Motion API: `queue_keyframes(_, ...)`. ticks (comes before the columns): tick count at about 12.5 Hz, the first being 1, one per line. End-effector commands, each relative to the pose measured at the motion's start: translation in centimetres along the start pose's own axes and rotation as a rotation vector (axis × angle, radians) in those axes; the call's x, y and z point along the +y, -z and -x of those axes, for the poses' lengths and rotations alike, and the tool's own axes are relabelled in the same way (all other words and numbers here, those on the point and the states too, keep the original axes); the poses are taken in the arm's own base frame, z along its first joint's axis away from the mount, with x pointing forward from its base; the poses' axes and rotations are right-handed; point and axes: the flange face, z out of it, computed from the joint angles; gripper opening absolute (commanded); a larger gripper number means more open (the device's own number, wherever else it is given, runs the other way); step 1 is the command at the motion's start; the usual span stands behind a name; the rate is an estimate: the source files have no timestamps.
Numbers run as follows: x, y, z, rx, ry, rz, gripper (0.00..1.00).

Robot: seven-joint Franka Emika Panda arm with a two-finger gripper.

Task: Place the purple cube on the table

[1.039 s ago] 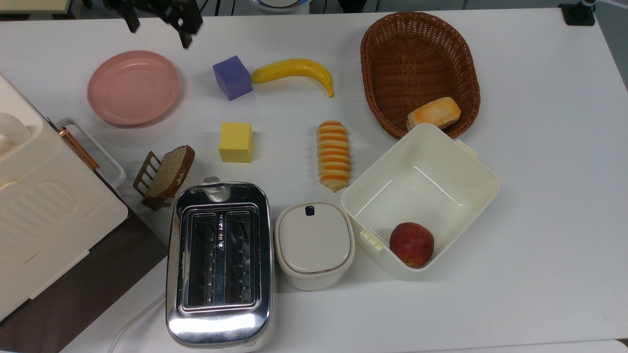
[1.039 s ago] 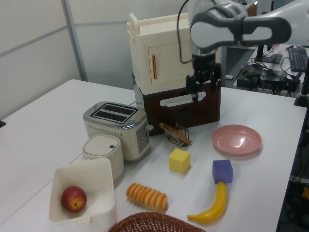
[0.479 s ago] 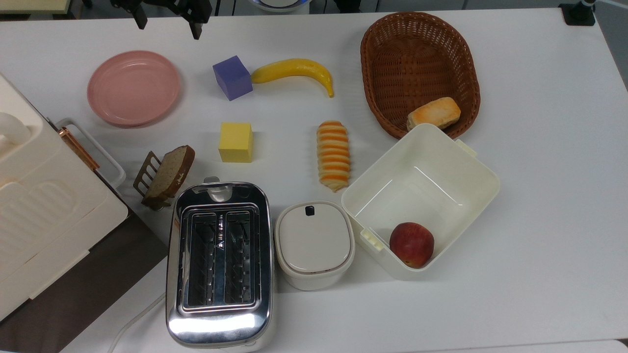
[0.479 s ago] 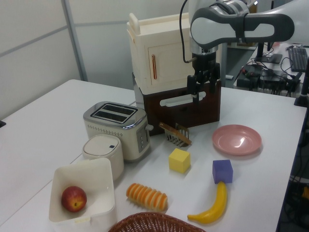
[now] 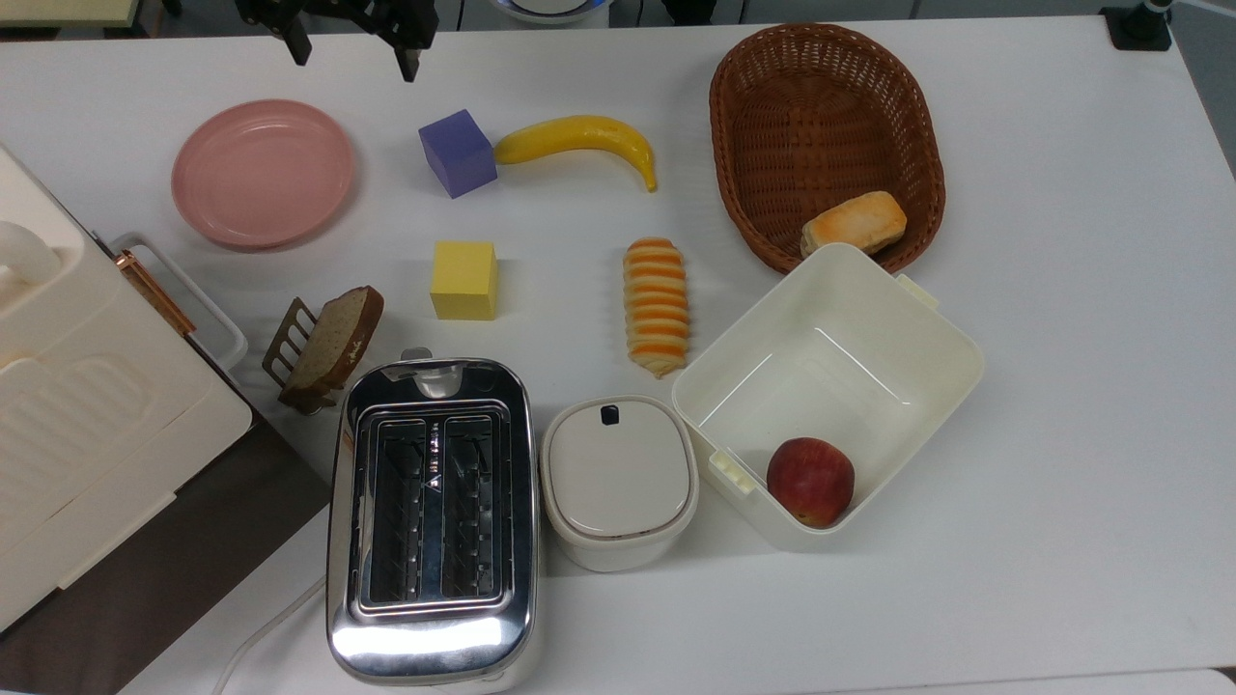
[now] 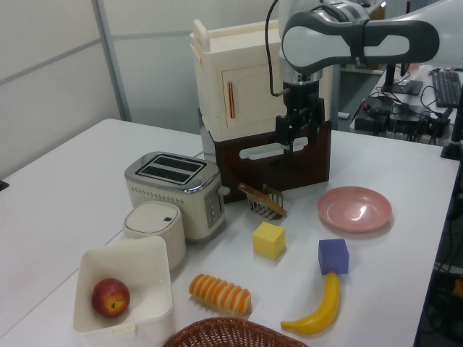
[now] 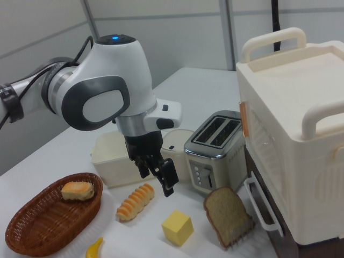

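While nothing on the table [image 6: 405,166] had stirred over the past second, the tool had drifted. Nearest in the left view lay the wicker basket's rim [image 6: 231,329] and the striped pastry [image 6: 219,294], with the banana [image 6: 317,307] beside them. Just behind the banana's tip stood the purple cube [image 6: 333,256], flat on the white table, upright and free of any grip. In the top view the purple cube [image 5: 458,152] sat between the pink plate [image 5: 263,174] and the banana [image 5: 579,140]. It was well apart from the plate, and the banana's end reached it so closely that the two seemed to touch. The yellow cube [image 6: 269,240] lay a little further back, near the toast rack [image 6: 263,200].

Beyond these hung the tool [image 6: 293,137], raised well above the table in front of the brown cabinet [image 6: 289,155]. Its jaws were spread wide and held nothing, which the top view confirmed for the tool [image 5: 354,50] at the far table edge and the right view for the tool [image 7: 157,180].

Compared with a second earlier, the tool had slid toward the top view's right, while the cube kept its exact spot. That suggested the cube was already placed and the arm was merely clearing off, so the task looked complete.
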Motion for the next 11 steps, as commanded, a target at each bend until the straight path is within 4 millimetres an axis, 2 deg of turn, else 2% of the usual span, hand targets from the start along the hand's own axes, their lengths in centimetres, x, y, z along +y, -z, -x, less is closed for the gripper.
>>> queue_keyframes(1, -0.38, 0.16, 0.48, -0.015, 0.023, -0.023, 1.00)
queue_keyframes(6, -1.26, 0.05, 0.60, -0.028, 0.038, -0.025, 1.00)
queue_keyframes(11, -0.58, -0.62, -0.13, -0.038, 0.026, -0.015, 1.00)
